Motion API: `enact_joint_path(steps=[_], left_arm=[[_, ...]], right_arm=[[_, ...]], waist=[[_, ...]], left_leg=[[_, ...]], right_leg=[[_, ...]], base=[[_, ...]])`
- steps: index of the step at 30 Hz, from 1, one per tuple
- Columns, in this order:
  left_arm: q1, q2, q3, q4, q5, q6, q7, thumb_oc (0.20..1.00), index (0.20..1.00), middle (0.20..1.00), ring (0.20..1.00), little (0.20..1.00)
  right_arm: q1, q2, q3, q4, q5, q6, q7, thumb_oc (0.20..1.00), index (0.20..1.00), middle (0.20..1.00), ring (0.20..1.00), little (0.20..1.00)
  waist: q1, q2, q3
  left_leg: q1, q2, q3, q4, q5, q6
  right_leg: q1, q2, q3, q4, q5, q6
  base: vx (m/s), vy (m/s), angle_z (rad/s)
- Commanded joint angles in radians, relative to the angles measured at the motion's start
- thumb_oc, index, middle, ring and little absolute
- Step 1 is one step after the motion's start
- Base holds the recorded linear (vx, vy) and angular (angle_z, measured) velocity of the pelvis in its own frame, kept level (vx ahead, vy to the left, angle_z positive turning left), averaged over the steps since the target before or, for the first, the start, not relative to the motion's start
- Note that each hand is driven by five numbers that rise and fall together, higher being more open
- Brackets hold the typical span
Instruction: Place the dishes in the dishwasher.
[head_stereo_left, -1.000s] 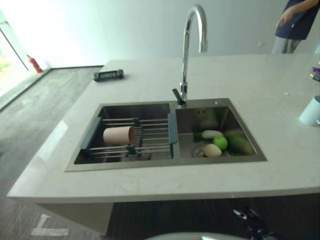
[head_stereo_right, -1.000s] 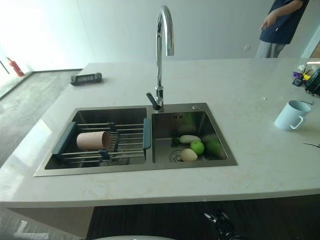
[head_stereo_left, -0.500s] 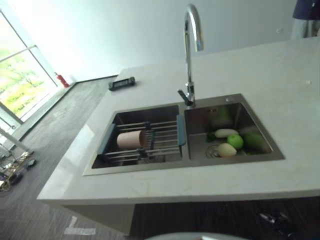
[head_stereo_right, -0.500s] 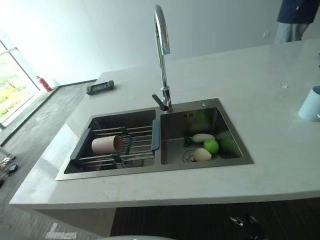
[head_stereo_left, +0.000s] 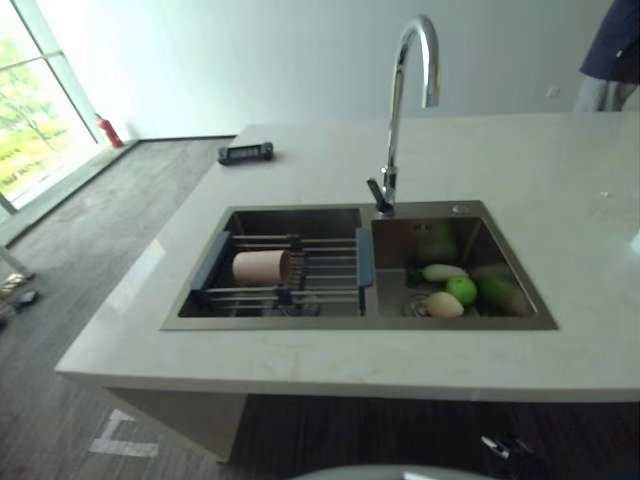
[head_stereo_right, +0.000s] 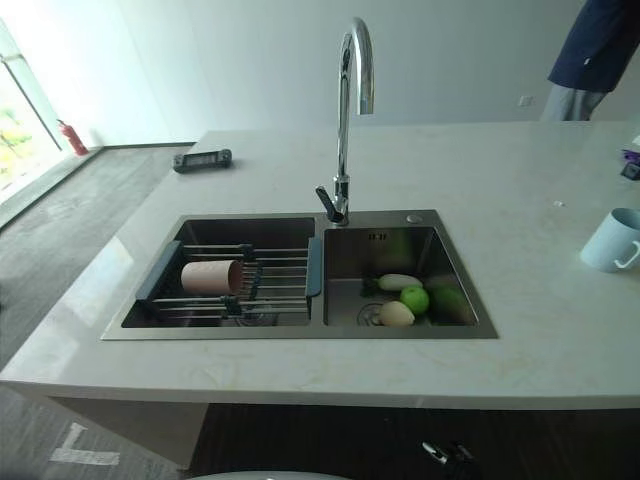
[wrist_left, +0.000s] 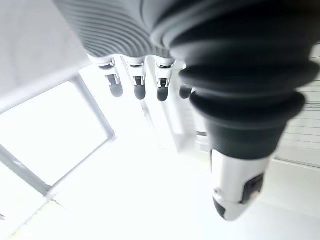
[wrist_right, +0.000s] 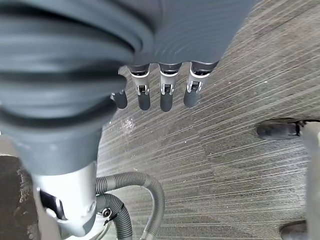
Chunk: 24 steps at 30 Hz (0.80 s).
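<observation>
Hands first: I am seeing my left hand (wrist_left: 150, 75) raised and pointing upward, with fingers straight and slack, holding nothing, and my right hand (wrist_right: 160, 90) also empty, pointing down at the floor, so only the right is sitting low on the near side of the countertop (head_stereo_right: 300, 375). Beyond its near edge, the pink cup (head_stereo_right: 211, 276) is lying on its side on the wire rack (head_stereo_right: 275, 283) across the sink's (head_stereo_right: 470, 330) left basin, its long axis running parallel to that edge. I am judging the left hand nearer. At the right edge, a pale blue mug (head_stereo_right: 610, 240) is standing upright.
</observation>
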<state>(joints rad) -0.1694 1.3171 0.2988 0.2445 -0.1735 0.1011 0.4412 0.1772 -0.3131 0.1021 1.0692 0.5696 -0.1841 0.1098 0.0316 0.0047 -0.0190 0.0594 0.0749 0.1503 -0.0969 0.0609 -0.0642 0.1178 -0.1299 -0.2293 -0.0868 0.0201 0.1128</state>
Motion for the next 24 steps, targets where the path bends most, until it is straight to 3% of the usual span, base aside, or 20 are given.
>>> enact_joint_path(steps=[1, 2, 5, 8, 13, 24], left_arm=[[-0.088, -0.08, -0.014, 0.028, 0.037, -0.153, -0.021, 1.0, 1.0, 1.0, 1.0, 1.0], [-0.125, -0.223, -0.108, -0.098, 0.077, -0.203, -0.13, 1.0, 1.0, 1.0, 1.0, 1.0], [-0.141, -0.279, -0.16, -0.133, 0.131, -0.212, -0.182, 1.0, 1.0, 1.0, 1.0, 1.0], [-0.177, -0.286, -0.225, -0.114, 0.161, -0.233, -0.235, 1.0, 1.0, 1.0, 1.0, 1.0], [-0.218, -0.272, -0.304, -0.086, 0.186, -0.216, -0.284, 1.0, 1.0, 1.0, 1.0, 1.0], [-0.264, -0.165, -0.452, 0.101, 0.343, -0.192, -0.445, 1.0, 1.0, 1.0, 1.0, 1.0]], right_arm=[[-0.042, 0.002, -0.01, -0.018, -0.008, -0.033, -0.004, 1.0, 1.0, 1.0, 1.0, 1.0], [-0.035, 0.021, -0.015, -0.012, -0.029, -0.031, 0.008, 1.0, 1.0, 1.0, 1.0, 1.0], [-0.034, 0.029, -0.01, -0.017, -0.052, -0.019, 0.01, 1.0, 1.0, 1.0, 1.0, 1.0], [-0.037, 0.028, 0.003, -0.025, -0.065, -0.004, 0.009, 1.0, 1.0, 1.0, 1.0, 1.0], [-0.037, 0.019, 0.012, -0.031, -0.069, 0.021, 0.009, 1.0, 1.0, 1.0, 1.0, 1.0], [-0.059, -0.066, 0.026, -0.076, -0.046, 0.058, 0.044, 1.0, 1.0, 1.0, 1.0, 1.0]], waist=[[-0.003, 0.018, 0.033], [-0.017, 0.008, 0.031], [-0.028, 0.005, 0.031], [-0.039, 0.003, 0.032], [-0.052, 0.003, 0.04], [-0.063, 0.023, 0.112]], left_leg=[[0.056, 0.032, 0.029, 0.01, -0.054, -0.031], [0.064, 0.034, 0.035, 0.01, -0.059, -0.028], [0.07, 0.036, 0.043, 0.01, -0.058, -0.027], [0.073, 0.038, 0.051, 0.01, -0.056, -0.026], [0.075, 0.041, 0.065, 0.01, -0.052, -0.026], [-0.008, 0.046, 0.061, 0.01, -0.02, -0.033]], right_leg=[[0.017, -0.085, -0.057, -0.001, 0.051, 0.083], [0.019, -0.08, -0.045, -0.001, 0.05, 0.081], [0.018, -0.075, -0.033, -0.001, 0.051, 0.08], [0.016, -0.074, -0.025, -0.001, 0.056, 0.082], [0.01, -0.073, -0.017, -0.001, 0.062, 0.087], [-0.074, -0.082, 0.002, -0.001, 0.083, 0.096]], base=[[0.07, -0.03, -0.04], [0.06, -0.021, -0.05], [0.04, 0.003, -0.14], [0.03, 0.012, -0.18], [0.04, 0.021, -0.11], [-0.04, 0.067, -0.04]])
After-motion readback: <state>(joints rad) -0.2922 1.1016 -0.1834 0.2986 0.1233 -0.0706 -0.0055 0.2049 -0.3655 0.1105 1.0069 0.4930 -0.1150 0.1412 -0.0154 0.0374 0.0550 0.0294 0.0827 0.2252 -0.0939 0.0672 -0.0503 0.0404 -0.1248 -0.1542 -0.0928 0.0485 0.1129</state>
